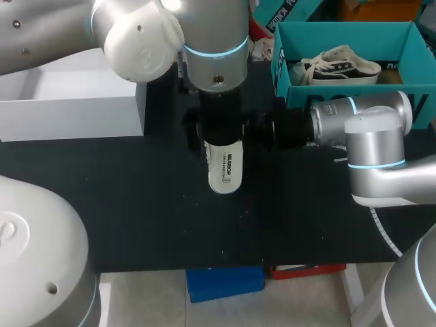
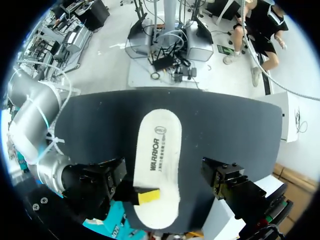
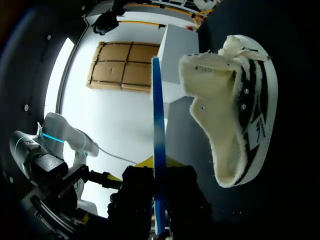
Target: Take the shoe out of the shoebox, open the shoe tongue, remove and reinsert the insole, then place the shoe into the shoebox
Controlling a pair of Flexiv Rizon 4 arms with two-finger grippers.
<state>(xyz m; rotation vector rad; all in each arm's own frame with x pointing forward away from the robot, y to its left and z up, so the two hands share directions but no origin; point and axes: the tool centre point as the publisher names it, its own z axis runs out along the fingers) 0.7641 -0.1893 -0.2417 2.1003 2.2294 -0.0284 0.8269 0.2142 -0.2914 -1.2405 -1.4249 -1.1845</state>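
Note:
My right gripper (image 3: 159, 172) is shut on the white insole (image 1: 223, 170), pinching its side edge near the toe. From that wrist the insole (image 3: 156, 125) shows edge-on, with a blue underside. It hangs level over the black mat. My left gripper (image 1: 219, 136) hovers above it, open, with its fingers (image 2: 227, 182) spread wide on both sides of the insole (image 2: 157, 155). My right gripper's yellow tip (image 2: 148, 196) presses on the toe end. The fleece-lined striped shoe (image 3: 235, 110) lies on the mat ahead of the right gripper (image 1: 269, 128). In the head view my left arm and the insole hide that shoe.
The teal shoebox (image 1: 286, 61) stands at the back right with a second shoe (image 1: 340, 67) inside. A white box (image 1: 68, 102) sits at the back left. The black mat (image 1: 136, 204) covers the table down to its front edge.

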